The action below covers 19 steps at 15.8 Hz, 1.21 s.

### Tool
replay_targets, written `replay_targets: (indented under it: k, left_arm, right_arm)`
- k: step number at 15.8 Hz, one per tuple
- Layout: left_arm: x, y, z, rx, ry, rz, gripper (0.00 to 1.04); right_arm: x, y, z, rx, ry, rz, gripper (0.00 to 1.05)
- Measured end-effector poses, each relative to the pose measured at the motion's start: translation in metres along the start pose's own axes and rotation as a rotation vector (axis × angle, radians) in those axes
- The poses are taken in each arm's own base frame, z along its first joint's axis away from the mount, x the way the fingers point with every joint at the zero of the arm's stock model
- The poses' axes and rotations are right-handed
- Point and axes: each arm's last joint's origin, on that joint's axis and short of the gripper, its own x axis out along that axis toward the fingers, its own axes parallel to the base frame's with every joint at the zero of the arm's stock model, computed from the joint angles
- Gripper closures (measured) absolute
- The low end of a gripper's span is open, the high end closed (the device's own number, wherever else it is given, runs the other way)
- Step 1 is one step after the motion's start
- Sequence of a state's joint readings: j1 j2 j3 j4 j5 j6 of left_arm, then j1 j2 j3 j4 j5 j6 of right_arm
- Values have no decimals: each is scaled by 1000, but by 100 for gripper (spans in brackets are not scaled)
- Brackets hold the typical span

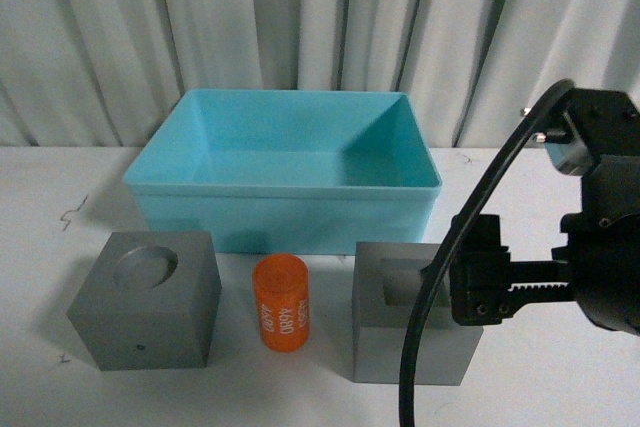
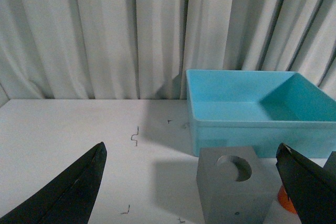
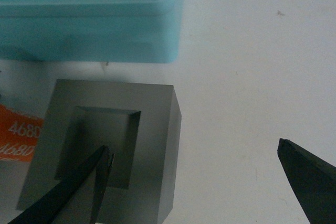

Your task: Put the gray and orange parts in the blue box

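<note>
The blue box (image 1: 280, 219) stands empty at the back of the table. In front of it, in a row, are a gray cube with a round recess (image 1: 150, 302), the orange cylinder (image 1: 281, 304) with white digits, and a gray cube with a square recess (image 1: 385, 337). My right gripper (image 1: 478, 285) is open over the square-recess cube (image 3: 157, 124): one finger (image 3: 100, 174) is over the recess, the other beyond the cube's side. My left gripper (image 2: 190, 153) is open, well back from the round-recess cube (image 2: 231, 192), and does not show in the front view.
White tabletop with small pen marks (image 2: 135, 136) on the left. A pleated gray curtain (image 1: 320, 17) closes off the back. The right arm's black cable (image 1: 440, 277) loops in front of the square-recess cube. The orange cylinder (image 3: 18, 137) lies close beside that cube.
</note>
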State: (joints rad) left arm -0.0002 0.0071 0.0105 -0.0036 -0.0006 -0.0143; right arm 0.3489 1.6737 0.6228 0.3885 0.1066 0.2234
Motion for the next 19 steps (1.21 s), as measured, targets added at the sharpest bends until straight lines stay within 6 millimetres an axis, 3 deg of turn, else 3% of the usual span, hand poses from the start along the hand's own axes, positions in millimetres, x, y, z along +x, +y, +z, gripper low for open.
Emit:
replay_targets:
  k: [11,17,19]
  left_arm:
    - [0,0,0,0,0,0,7]
    - [0,0,0,0,0,0,7]
    - [0,0,0,0,0,0,7]
  right_arm:
    - [43,23,-5,34,87,-1,8]
    - [43,23,-8,66,114,-8,79]
    - [24,15,-8,68,126,-23,86]
